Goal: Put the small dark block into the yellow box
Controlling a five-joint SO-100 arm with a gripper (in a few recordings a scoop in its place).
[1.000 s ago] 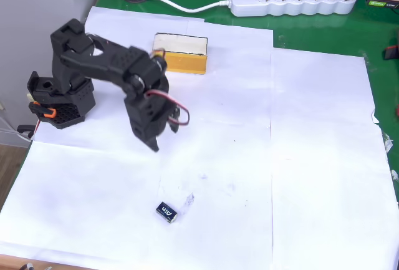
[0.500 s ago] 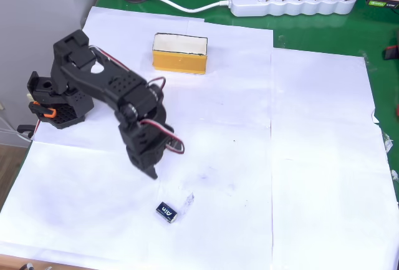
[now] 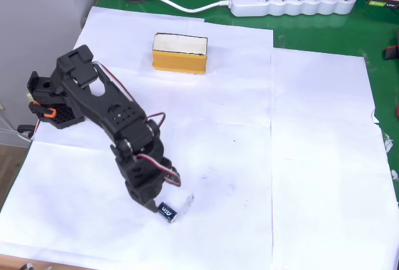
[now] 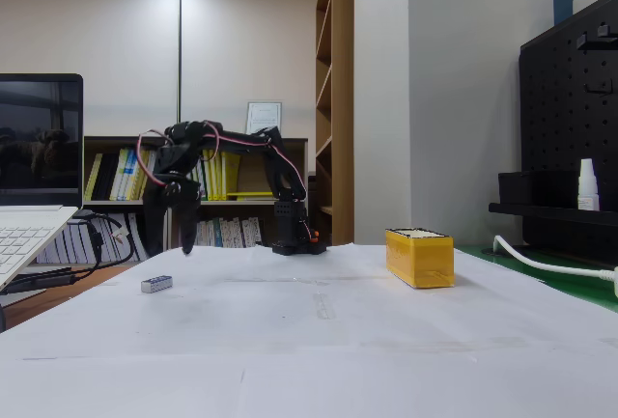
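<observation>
I am in the reaching step: my hand [image 3: 151, 204] hangs just beside the small dark block [image 3: 166, 211], which lies on the table [image 3: 312, 158], well apart from the yellow box [image 3: 179, 53]. I cannot tell if the hand is open or closed. Next I think it must go down over the block and grip it
</observation>
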